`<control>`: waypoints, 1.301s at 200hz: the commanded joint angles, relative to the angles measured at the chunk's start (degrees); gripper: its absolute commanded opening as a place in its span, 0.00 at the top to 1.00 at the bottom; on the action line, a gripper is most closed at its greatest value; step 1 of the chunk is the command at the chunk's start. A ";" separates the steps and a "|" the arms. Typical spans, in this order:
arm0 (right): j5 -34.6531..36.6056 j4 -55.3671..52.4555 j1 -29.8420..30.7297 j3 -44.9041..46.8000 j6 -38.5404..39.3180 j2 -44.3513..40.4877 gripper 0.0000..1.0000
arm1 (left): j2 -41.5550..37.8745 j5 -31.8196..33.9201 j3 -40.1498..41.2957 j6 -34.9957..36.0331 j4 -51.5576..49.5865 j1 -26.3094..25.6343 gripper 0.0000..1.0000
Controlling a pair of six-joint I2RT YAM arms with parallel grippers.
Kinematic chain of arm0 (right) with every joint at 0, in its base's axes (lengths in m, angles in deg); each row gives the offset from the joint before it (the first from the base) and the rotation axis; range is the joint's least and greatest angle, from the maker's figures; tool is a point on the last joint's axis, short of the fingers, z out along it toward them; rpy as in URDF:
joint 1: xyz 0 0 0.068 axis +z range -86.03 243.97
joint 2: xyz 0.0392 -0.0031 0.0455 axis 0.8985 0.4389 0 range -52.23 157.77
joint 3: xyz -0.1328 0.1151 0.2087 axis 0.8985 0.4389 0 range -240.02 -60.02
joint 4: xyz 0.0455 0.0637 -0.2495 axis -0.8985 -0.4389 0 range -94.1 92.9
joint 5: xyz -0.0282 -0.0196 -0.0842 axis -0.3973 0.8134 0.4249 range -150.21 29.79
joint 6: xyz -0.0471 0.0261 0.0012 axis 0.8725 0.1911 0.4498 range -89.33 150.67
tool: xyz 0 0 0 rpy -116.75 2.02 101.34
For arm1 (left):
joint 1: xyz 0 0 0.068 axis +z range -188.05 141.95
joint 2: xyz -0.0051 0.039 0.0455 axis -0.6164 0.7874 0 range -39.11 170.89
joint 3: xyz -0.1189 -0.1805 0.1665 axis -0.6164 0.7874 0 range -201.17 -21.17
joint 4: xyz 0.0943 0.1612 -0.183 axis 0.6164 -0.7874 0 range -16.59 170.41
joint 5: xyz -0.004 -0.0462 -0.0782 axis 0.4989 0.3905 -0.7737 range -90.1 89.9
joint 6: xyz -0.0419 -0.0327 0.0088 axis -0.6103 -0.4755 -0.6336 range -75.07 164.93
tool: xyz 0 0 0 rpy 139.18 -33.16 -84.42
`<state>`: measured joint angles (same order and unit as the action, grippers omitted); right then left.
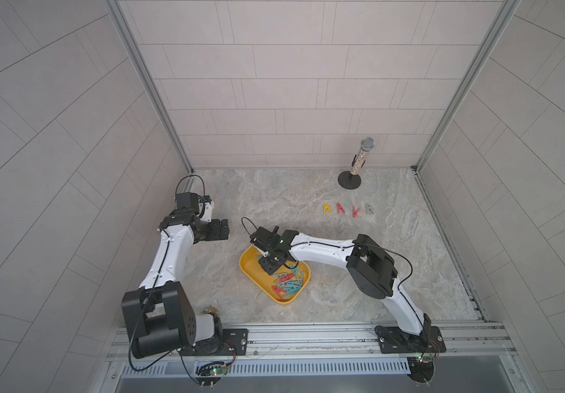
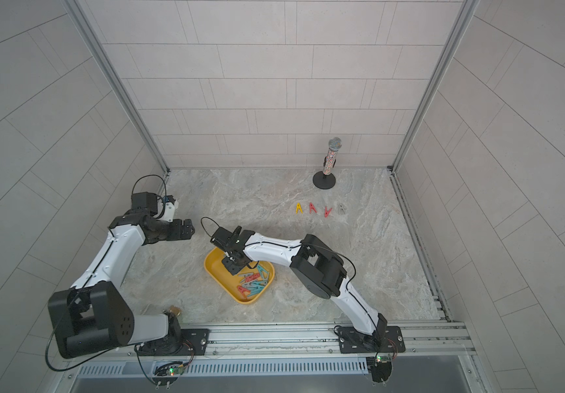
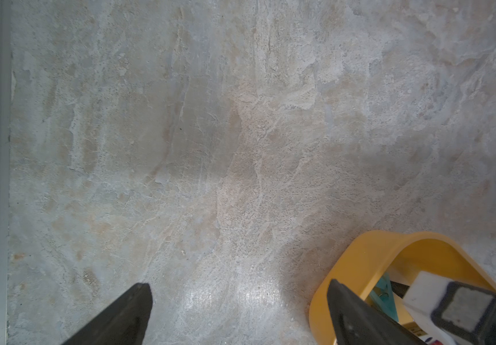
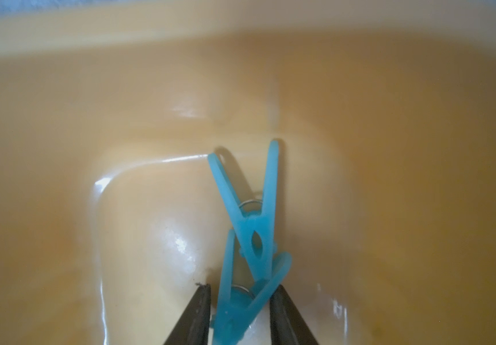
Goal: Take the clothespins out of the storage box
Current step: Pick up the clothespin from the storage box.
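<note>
The yellow storage box [image 1: 250, 268] [image 2: 214, 268] lies in the middle of the marble table, with a heap of teal, red and grey clothespins [image 1: 287, 282] [image 2: 253, 282] at its near right end. My right gripper [image 1: 269, 265] [image 2: 231, 267] reaches down into the box's far left end. In the right wrist view it [image 4: 240, 288] is shut on a teal clothespin [image 4: 234, 310], and a second teal clothespin [image 4: 255, 215] lies against that one on the box floor [image 4: 390, 149]. My left gripper [image 1: 227, 230] [image 3: 238, 283] stands open over bare table, left of the box [image 3: 360, 260].
Several clothespins lie in a row on the table at the back right: a yellow one [image 1: 327, 208], two red [image 1: 341, 208] [image 1: 355, 211] and a grey one [image 1: 370, 208]. Behind them a glittery microphone [image 1: 359, 160] stands on a black round base. Metal rails edge the table.
</note>
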<state>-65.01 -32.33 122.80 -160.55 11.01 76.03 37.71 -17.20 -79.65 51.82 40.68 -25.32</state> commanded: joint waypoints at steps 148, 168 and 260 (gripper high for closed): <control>4.68 -1.78 -0.38 7.51 -1.31 -12.62 0.92 | -0.01 -0.60 -0.54 -0.22 -0.35 0.28 0.00; 4.22 -1.43 -0.59 8.95 -1.29 -15.60 0.92 | 0.18 -0.60 -0.60 -0.22 -0.35 0.28 0.00; -0.26 1.24 -9.28 16.35 -3.63 -26.95 0.93 | 0.13 -0.39 -0.63 -0.22 -0.35 0.28 0.00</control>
<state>-64.63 -31.23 116.15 -146.47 8.47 52.27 37.71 -17.62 -79.65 51.82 40.68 -25.32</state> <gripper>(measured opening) 0.208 0.999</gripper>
